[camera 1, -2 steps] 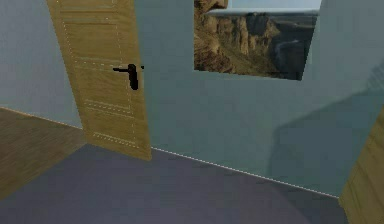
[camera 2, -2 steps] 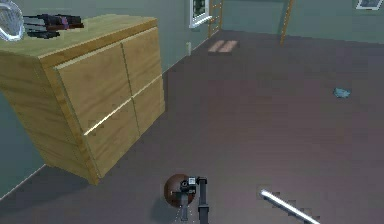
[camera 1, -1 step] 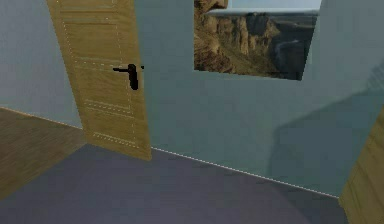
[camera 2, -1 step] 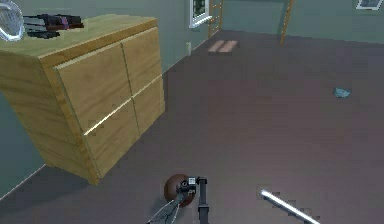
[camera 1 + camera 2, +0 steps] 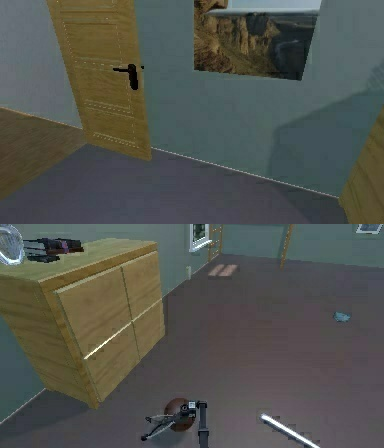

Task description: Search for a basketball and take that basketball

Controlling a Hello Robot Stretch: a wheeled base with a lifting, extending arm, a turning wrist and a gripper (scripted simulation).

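progress: search looks pretty much over, grab not confirmed | target: brownish-orange ball [image 5: 181,411], probably the basketball, bottom centre of the arm side view, right at the jaws above the dark floor [image 5: 260,344] | jaws: can't tell if spread or pressed together, or holding it | left: secure it, lift clear

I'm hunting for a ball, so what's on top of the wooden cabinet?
On the cabinet top sit a clear glass item and a dark object beside it. The top's left end is cut off, and the inside is hidden behind closed doors.
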